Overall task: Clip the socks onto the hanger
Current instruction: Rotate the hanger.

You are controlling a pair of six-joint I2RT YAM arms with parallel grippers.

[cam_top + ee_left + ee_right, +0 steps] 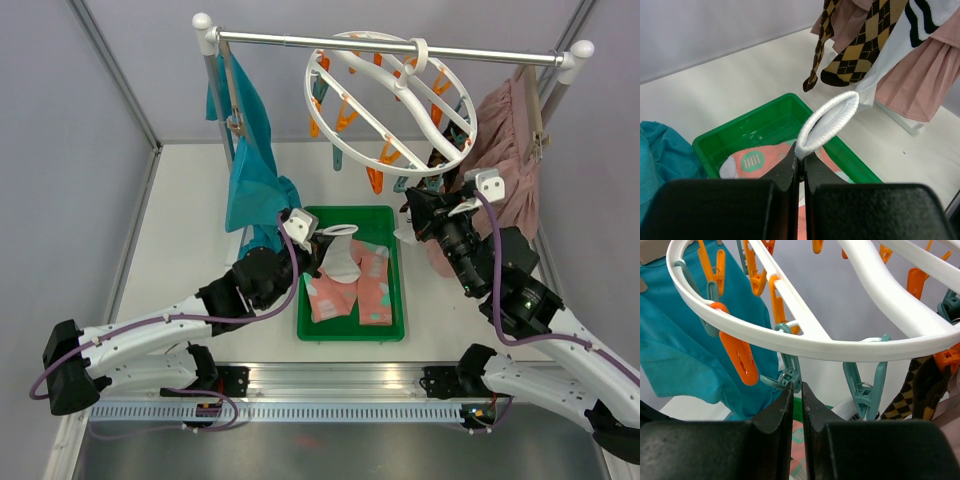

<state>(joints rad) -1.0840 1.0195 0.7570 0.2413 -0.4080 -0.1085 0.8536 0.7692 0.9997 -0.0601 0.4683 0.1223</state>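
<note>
The white round hanger [390, 100] hangs from the rail, with orange and teal clips under it. My left gripper [312, 238] is shut on the cuff of a white sock [340, 258] and holds it above the green tray [304, 300]; in the left wrist view the cuff [832, 117] loops up from the closed gripper [801, 156]. Pink socks [362, 285] lie in the tray. Argyle socks [860, 55] and a white black-striped sock [920, 20] hang from clips. My right gripper [797, 387] is shut, its tips right under a teal clip [790, 375] on the ring [840, 347].
A teal garment [250, 170] hangs at the rail's left end and a pink pleated skirt [510, 150] at the right, close behind my right arm. The rack's posts stand to the left and right of the tray. Grey walls enclose the white table.
</note>
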